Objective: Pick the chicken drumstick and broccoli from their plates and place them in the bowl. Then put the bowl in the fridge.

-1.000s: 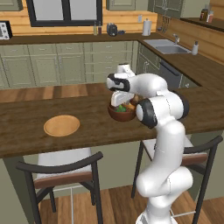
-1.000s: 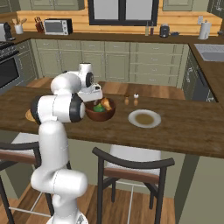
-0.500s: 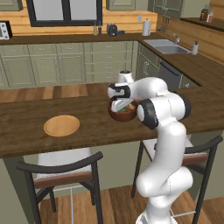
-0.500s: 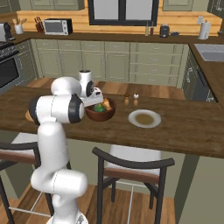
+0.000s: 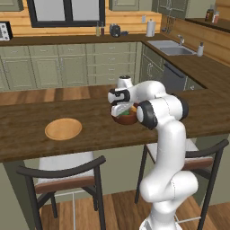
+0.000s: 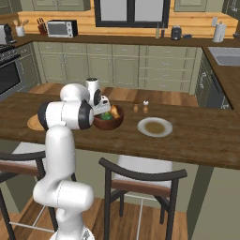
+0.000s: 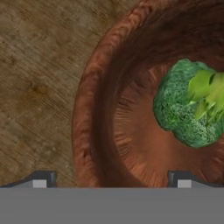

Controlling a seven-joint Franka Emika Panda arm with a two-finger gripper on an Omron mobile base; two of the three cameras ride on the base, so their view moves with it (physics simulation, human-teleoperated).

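The fingers (image 7: 111, 179) are standing spread wide and grasping nothing, their two dark tips straddling the near rim of the deep round bowl of dark reddish-brown wood (image 7: 94, 113), one tip over the wood grain of the desk outside the rim and the other over the bowl's inside. Compared with a second ago, the white hand has come down and in toward the bowl; earlier it was sitting higher above the rim, and now it is pressing close against the bowl's side in both base views. That is reading as a lowering to clamp the wall of the bowl, which would mean the filling part is done and the carry to the fridge is the step in hand. Inside the bowl, the small bright green bumpy broccoli floret (image 7: 192, 105) is lying on the bottom, and beside it in the right base view a golden-orange lump, probably the chicken drumstick (image 6: 114, 110), is resting against the far wall. Away from the bowl along the dark wooden desk (image 6: 197, 140), the pale grey round plate (image 6: 154, 126) is sitting near on one side and the tan wooden round plate (image 5: 63, 129) well apart on the other, both bare.
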